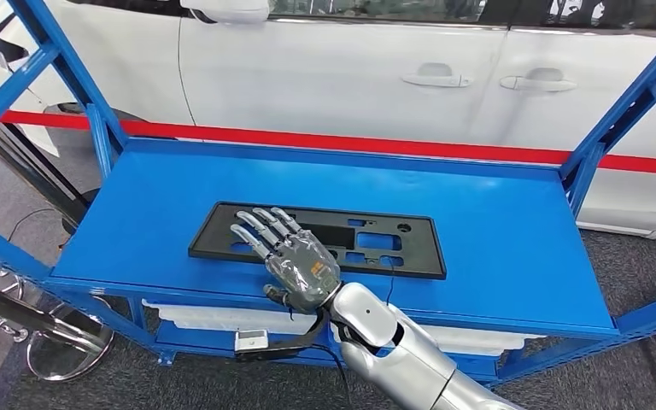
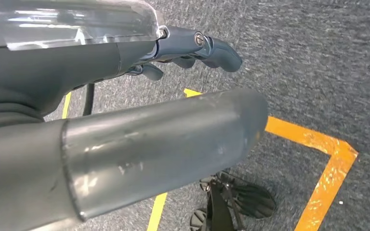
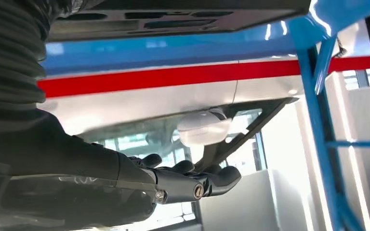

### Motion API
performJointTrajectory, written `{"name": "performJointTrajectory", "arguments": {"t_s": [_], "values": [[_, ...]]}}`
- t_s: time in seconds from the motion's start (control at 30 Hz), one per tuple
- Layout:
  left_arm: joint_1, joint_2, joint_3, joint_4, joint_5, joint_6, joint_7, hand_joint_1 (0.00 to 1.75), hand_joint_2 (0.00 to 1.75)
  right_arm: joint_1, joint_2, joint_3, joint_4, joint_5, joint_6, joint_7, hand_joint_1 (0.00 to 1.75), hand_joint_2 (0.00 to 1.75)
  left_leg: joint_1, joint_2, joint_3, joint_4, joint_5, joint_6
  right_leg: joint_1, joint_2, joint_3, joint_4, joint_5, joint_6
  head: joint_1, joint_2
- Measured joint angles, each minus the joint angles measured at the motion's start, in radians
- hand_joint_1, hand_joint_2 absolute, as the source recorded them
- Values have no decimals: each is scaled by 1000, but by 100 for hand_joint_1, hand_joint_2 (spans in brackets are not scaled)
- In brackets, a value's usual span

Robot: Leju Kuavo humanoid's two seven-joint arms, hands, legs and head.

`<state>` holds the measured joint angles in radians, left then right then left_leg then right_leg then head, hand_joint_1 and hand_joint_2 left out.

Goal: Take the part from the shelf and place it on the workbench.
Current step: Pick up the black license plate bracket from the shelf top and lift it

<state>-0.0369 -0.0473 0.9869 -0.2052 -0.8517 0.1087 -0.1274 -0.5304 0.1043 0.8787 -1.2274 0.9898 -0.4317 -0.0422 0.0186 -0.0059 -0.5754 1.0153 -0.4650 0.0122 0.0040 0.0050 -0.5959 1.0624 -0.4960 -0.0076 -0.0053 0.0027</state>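
Silver right arm (image 1: 397,342), glossy and rounded, black cable trailing off its wrist; right hand (image 1: 286,256) grey, dark-fingered, tiny orange mark on its back.

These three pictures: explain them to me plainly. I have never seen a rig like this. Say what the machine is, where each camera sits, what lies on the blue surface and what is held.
The machine is a humanoid robot with two silver arms, each ending in a many-fingered hand. The wide picture is from its head, looking down at a blue metal shelf beside a white car. On the shelf lies a flat black plastic panel with rectangular cut-outs. The right hand is stretched over the panel's near left part, fingers spread, gripping nothing. The other two pictures come from cameras at the wrists, so they look turned. The left hand hangs over grey carpet with orange tape lines and holds nothing.
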Motion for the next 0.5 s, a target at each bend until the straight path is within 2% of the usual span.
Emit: {"name": "performJointTrajectory", "arguments": {"t_s": [0.03, 0.1, 0.13, 0.17, 0.2, 0.23, 0.3, 0.33, 0.4, 0.47, 0.5], "values": [[-1, 0, 0, 0, -3, -1, -4, 0, 0, -7, 4, 4, 14, 18, -2, 9, 0, 175, 3, 1, 0, -4, 3, 6, 0, 0, -15, 37, -24, 5, 0, 0], [-3, 0, 0, 0, -7, -5, -16, 0, 0, -17, 11, 12, 44, 49, -10, 26, 0, 175, 3, 2, -1, -5, 4, 12, -5, -1, -67, 158, -90, 12, 0, 0], [-3, 0, 0, 0, -8, -6, -20, 0, 0, -19, 13, 16, 58, 60, -15, 33, 0, 175, 3, 2, -2, -4, 5, 13, -8, -1, -93, 215, -113, 15, 0, 0], [-3, 0, 0, 0, -10, -8, -24, 0, 0, -19, 14, 20, 72, 69, -18, 38, 0, 175, 3, 2, -2, -4, 5, 13, -11, -1, -108, 246, -119, 17, 0, 0], [-3, 0, 0, 0, -12, -11, -28, 0, 0, -20, 16, 23, 85, 77, -22, 43, 0, 175, 3, 2, -2, -3, 4, 12, -14, -2, -105, 241, -104, 18, 0, 0], [-3, 0, 0, 0, -15, -13, -31, 0, 0, -22, 18, 24, 96, 84, -27, 48, 0, 175, 3, 1, -1, -2, 3, 11, -16, -2, -85, 198, -72, 18, 0, 0], [-5, 0, 0, 0, -22, -17, -37, 0, 0, -29, 24, 25, 117, 102, -40, 61, 0, 175, 2, 1, 1, 1, 0, 5, -16, -4, -22, 65, -6, 12, 0, 0], [-6, 0, 0, 0, -26, -18, -38, 0, 0, -33, 27, 24, 129, 114, -47, 69, 0, 175, 0, 1, 0, 2, -1, 1, -14, -4, 1, 14, 9, 8, 0, 0], [-7, 0, 0, 0, -33, -19, -39, 0, 0, -39, 31, 22, 156, 143, -59, 86, 0, 175, -2, 1, -3, 3, 0, -10, -7, -3, 14, -22, 10, 1, 0, 0], [-7, 0, 0, 0, -40, -20, -40, 0, 0, -43, 33, 17, 185, 175, -65, 104, 0, 175, 1, 2, -4, 2, -1, -23, -9, -3, 15, -31, 14, -8, 0, 0], [-8, 0, 0, 0, -44, -21, -41, 0, 0, -46, 35, 13, 201, 193, -67, 114, 0, 175, 2, 3, -8, 14, -12, -27, -11, -3, 17, -36, 17, -15, 0, 0]]}}
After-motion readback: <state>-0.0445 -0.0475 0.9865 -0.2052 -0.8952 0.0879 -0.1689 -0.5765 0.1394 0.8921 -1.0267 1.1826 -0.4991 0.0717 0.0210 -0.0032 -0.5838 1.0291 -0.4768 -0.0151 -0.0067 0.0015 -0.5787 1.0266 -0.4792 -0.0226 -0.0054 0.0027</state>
